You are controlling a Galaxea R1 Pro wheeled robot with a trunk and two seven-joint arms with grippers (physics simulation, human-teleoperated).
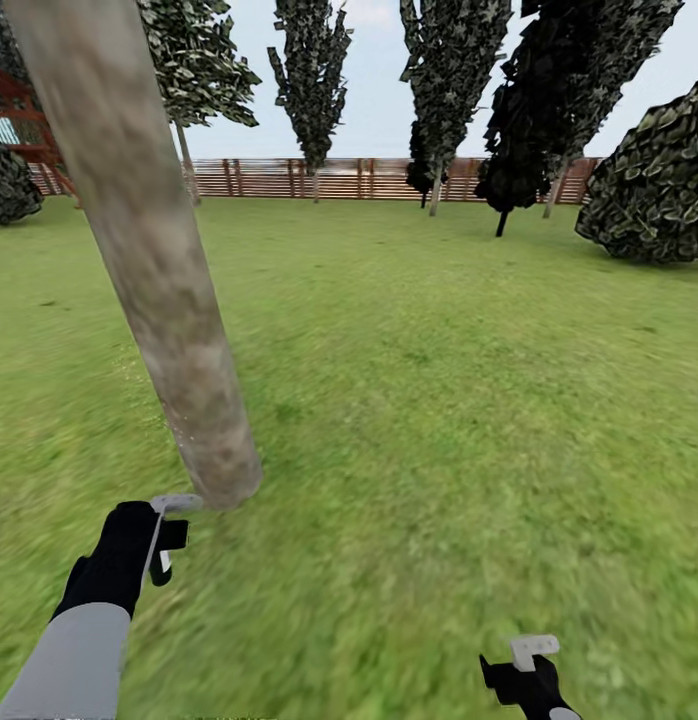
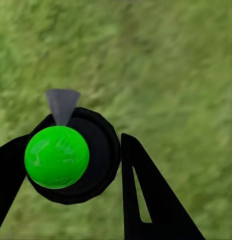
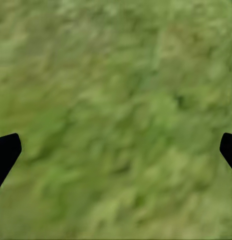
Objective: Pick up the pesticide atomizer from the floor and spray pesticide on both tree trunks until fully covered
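Lawn: We stand on a wide green lawn (image 1: 439,400) that runs back to a slatted red-brown fence (image 1: 369,178), with dark narrow trees and a leafy bush (image 1: 654,185) along the far edge.

Tree trunk: A thick, pale, mottled tree trunk (image 1: 149,260) rises at our left, leaning across the head view; its base meets the grass just ahead of our left arm.

Left arm: Our left gripper (image 1: 161,545) reaches forward low at the left, close to the foot of the trunk but not touching it.

Pesticide atomizer: It sits in our left gripper. In the left wrist view we look down its length: a dark round body with a bright green disc (image 2: 57,156) at the centre and a grey nozzle tip (image 2: 62,105) poking past the rim. The black fingers (image 2: 145,200) flank the body on both sides, clamped on it.

Key relation: We judge the bottle's long axis to run roughly along the gripper's fingers. In the head view the light grey piece of our left gripper lies just beside the trunk base. The left arm is far nearer the trunk than the right.

Right arm: Our right gripper (image 1: 529,670) hangs low at the right, well apart from the trunk. Its fingertips (image 3: 6,150) stand wide apart over bare grass, holding nothing.
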